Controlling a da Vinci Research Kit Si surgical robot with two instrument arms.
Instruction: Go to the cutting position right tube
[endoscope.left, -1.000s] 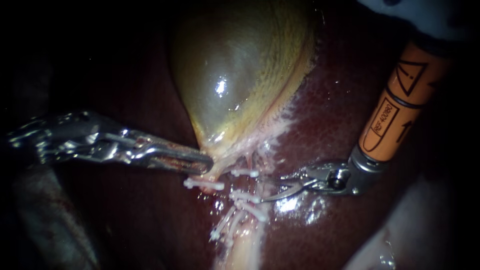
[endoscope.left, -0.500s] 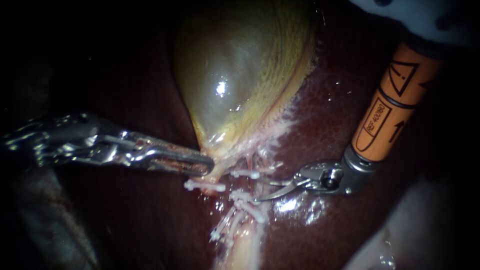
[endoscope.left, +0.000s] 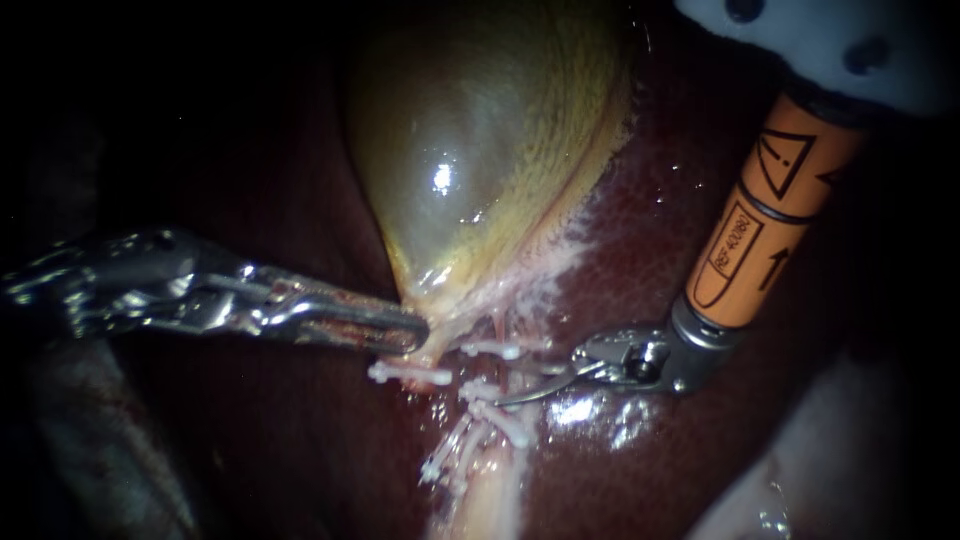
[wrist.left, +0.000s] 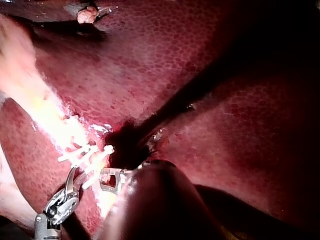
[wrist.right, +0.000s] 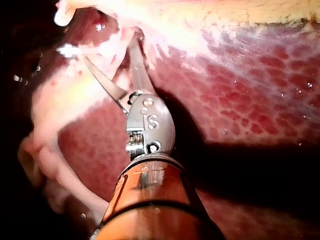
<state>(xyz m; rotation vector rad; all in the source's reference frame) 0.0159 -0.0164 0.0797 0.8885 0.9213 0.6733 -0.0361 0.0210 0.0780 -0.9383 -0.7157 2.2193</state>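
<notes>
Two instruments in shot. The left instrument (endoscope.left: 415, 328) comes in low, and its jaws are clamped on the tapered bottom end of the gallbladder (endoscope.left: 470, 160), right where it narrows to a point. The right instrument (endoscope.left: 515, 385), the one with the orange shaft, has two thin curved blades for jaws. They're spread apart with a clear gap between them and nothing pinched.

The right tube (endoscope.left: 497, 325) is the thin pinkish strand dropping from the gallbladder's tip, just right of the left jaws. It's got white clips on it: an upper clip (endoscope.left: 490, 348) close to the gallbladder and a bunch of lower clips (endoscope.left: 505, 415) further down. The spread blades sit at the stretch between the upper clip and the lower clips, tips pointing in from the right. Whether the tube is actually inside the gap or just under the blades, I can't tell from the endoscope.

The right wrist view helps a bit. The blades fork apart ahead of the silver wrist, with pale stringy tissue lying in the fork, but I can't pick out which strand is the tube.

In the left wrist view the left jaws are mostly hidden behind a dark bulk.

One lone clip (endoscope.left: 410, 372) sits on a stub just under the left jaws. Dark red liver (endoscope.left: 650, 230) lies under all of it.
</notes>
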